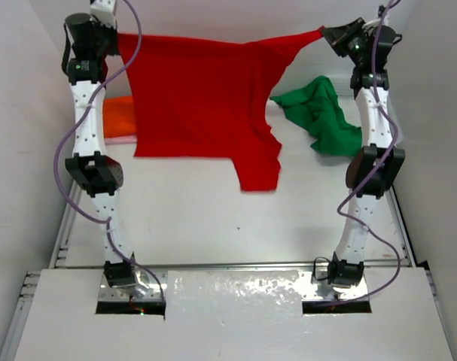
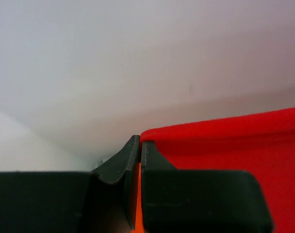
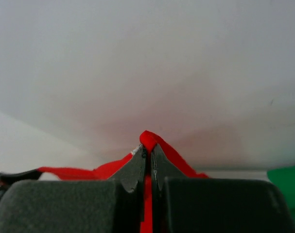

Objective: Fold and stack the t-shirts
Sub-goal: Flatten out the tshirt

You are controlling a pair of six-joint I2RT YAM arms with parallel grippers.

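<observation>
The red t-shirt hangs stretched in the air across the back of the table, its lower hem and one sleeve draping down. My left gripper is shut on its top left corner; in the left wrist view the red cloth runs off to the right of the closed gripper. My right gripper is shut on the top right corner, and red fabric bulges out above that gripper. The green t-shirt lies crumpled at the back right. The orange t-shirt and a pink t-shirt edge lie at the back left, partly hidden by the red one.
White walls close in the table on the left, right and back. A metal rail runs along the near edge between the two arm bases. The white tabletop lies below the hanging shirt.
</observation>
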